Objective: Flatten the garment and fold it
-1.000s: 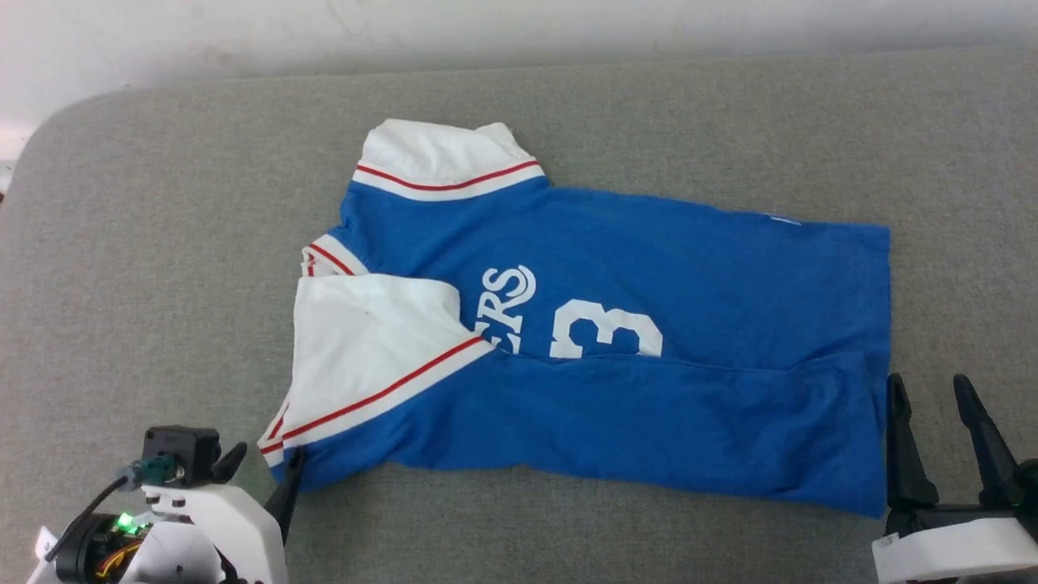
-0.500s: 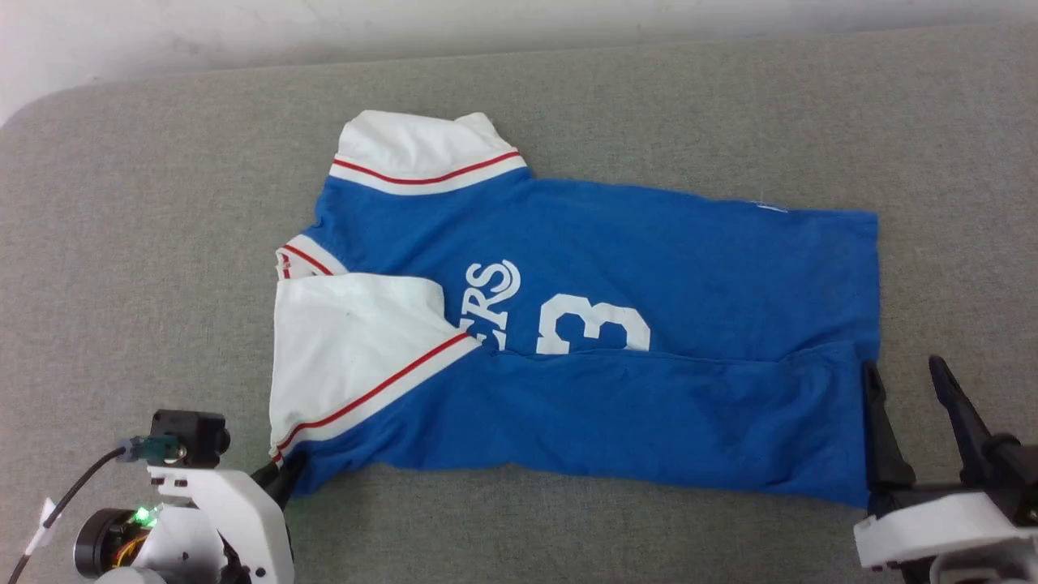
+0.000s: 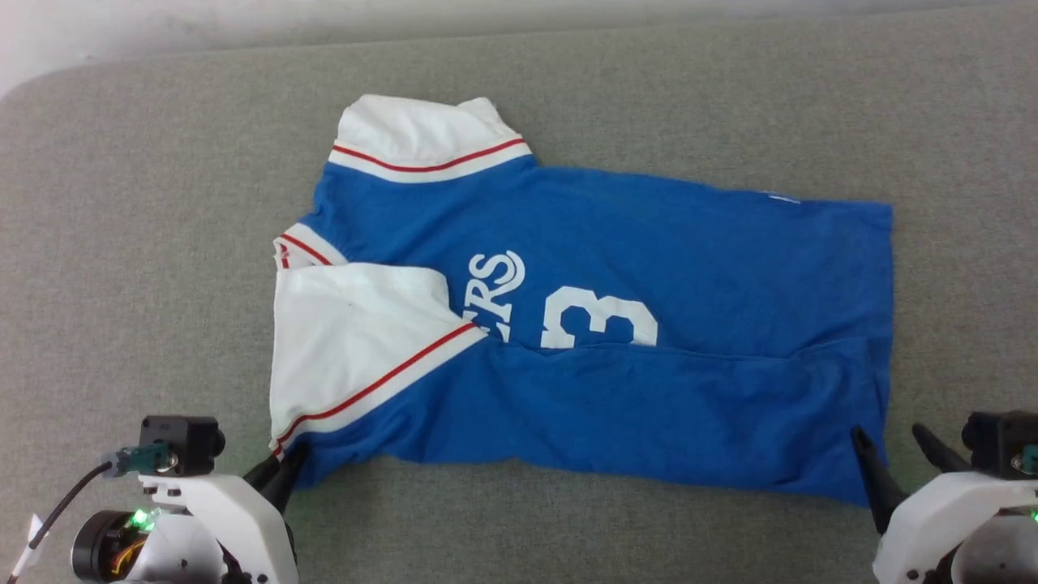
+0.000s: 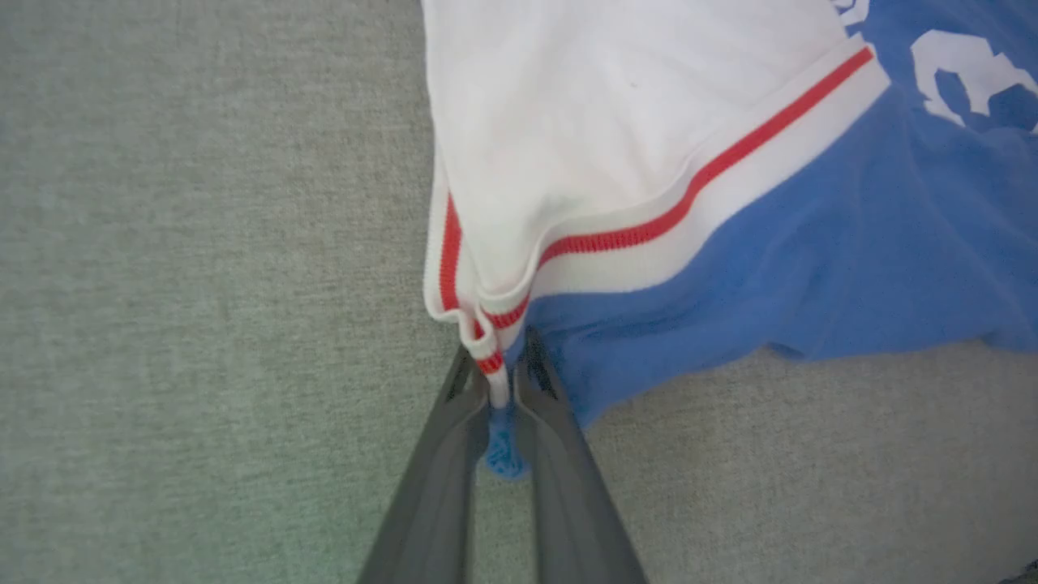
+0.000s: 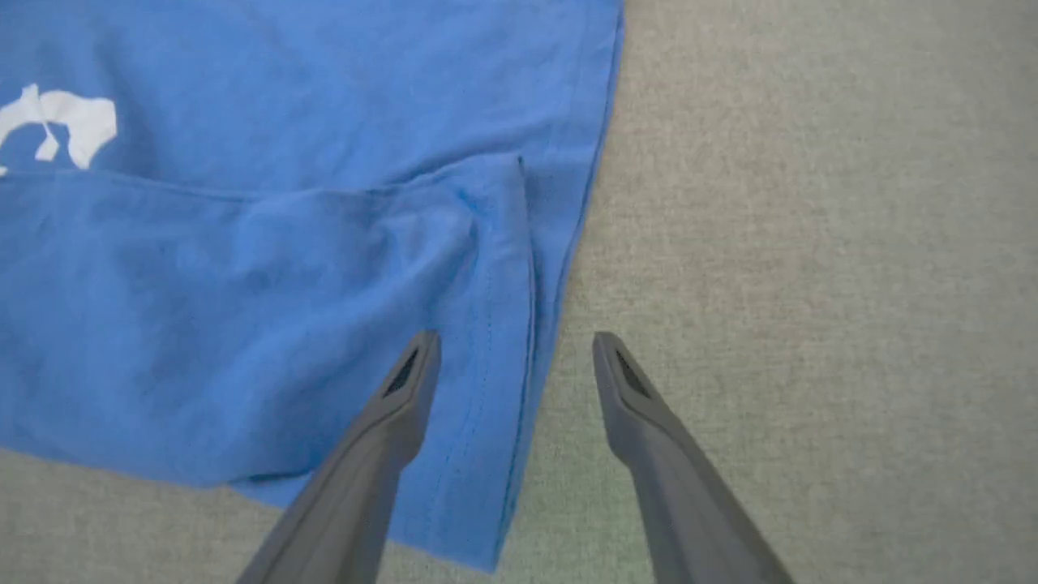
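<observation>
Blue jersey T-shirt (image 3: pixel 649 243) lying part-folded lengthwise, folding unfinished; left gripper (image 4: pixel 501 350) pinching sleeve corner (image 4: pixel 486 337); right gripper (image 5: pixel 515 337) gaping wide, holding nothing, straddling hem (image 5: pixel 507 324).

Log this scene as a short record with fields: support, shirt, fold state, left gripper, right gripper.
support: grey fabric surface
shirt: blue jersey shirt with white sleeves, lying spread out, sleeves toward the robot's left
fold state: near long edge folded over the front, hiding the bottom of the number 3
left gripper: left gripper, jaws shut on the shirt's near sleeve corner
right gripper: right gripper, jaws open, straddling the hem edge
</observation>
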Robot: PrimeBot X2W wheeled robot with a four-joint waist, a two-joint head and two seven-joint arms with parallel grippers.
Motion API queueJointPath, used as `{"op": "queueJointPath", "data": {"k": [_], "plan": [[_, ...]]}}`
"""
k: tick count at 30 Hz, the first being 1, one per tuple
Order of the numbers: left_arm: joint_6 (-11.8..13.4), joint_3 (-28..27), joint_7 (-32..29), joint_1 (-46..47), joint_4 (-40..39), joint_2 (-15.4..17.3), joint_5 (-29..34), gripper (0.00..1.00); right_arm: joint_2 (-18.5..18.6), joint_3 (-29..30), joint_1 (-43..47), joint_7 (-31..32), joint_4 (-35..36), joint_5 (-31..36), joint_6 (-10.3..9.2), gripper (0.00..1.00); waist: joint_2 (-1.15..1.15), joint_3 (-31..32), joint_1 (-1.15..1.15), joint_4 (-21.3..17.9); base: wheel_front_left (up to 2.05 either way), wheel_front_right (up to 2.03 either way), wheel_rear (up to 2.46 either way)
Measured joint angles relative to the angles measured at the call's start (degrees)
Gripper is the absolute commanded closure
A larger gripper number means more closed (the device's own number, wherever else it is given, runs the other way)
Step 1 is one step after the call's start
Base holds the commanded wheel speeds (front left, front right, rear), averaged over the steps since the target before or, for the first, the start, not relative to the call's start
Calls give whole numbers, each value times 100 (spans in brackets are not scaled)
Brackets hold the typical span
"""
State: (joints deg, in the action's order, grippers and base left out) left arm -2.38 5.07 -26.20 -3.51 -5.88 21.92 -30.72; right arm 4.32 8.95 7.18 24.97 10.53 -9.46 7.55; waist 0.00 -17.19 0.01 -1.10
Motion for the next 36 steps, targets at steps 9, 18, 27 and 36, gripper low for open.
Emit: {"op": "queueJointPath", "data": {"k": [9, 18, 27, 36], "plan": [[16, 53, 1, 52, -115, -13, 0, 100, -92, 70, 148, 571, -112, -131, -2, 0, 0, -206, 0, 106, 0, 0, 0], [45, 66, 8, 134, -136, -12, -9, 100, -71, 93, 100, 775, -245, -490, -4, 100, 0, -263, -1, 131, 0, 0, 0], [43, -41, 156, 125, -157, -60, -238, 100, -126, 90, -3, 711, -291, -458, 0, 100, 0, -128, 0, 92, 0, 0, 0], [108, -292, 121, -342, -560, -105, -613, 100, 186, 414, -196, 1013, 47, -453, -1, 100, 0, 204, 0, 25, 0, 0, 0]]}}
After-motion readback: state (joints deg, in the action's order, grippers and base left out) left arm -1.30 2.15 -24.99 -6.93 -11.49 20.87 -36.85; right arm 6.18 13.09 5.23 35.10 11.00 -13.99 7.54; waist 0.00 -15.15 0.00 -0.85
